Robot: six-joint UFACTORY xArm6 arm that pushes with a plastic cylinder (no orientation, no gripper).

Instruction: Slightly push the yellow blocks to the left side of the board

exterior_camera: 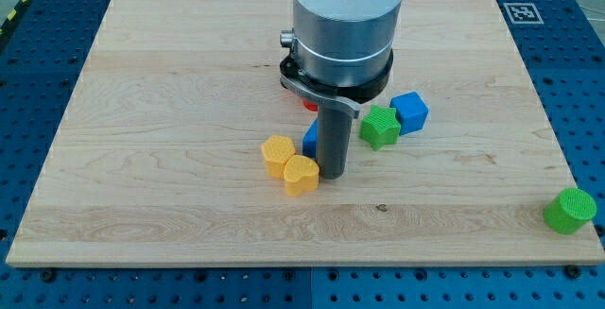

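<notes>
Pressing our tip [332,174] against the yellow heart block [301,175] mid-worktop [142,111].
The yellow hexagon block [278,154] touches it at ten o'clock; we have no fingers; a blue block [310,140] peeks behind the rod.

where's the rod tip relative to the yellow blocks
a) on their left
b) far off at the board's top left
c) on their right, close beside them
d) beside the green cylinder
c: my tip stands just to the view's right of the yellow heart block and the yellow hexagon block.
</notes>
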